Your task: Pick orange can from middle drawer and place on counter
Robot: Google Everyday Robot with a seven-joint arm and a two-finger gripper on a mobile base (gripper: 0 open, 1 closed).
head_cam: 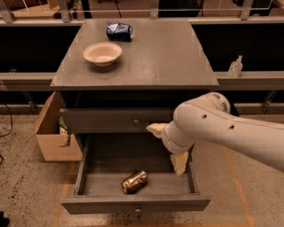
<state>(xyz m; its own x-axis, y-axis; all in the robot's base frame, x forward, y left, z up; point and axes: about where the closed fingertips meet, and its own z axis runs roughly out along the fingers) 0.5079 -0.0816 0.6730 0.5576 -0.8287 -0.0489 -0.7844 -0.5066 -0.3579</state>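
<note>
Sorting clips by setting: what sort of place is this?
Probably a robot lab or workshop mock-up, not a home: a lone grey counter stands on speckled floor with taped lines, a cardboard box beside it, metal railings behind. The claw hangs open over the middle drawer, apart from the orange can.

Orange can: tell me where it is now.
Camera view: the orange can lies on its side, front centre of the open middle drawer, with the gripper open above-right of it.

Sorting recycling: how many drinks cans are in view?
2. The orange can lies in the open middle drawer; a crushed blue can lies at the counter's far edge. The end effector hangs open over the drawer's right side; the arm might hide more.
</note>
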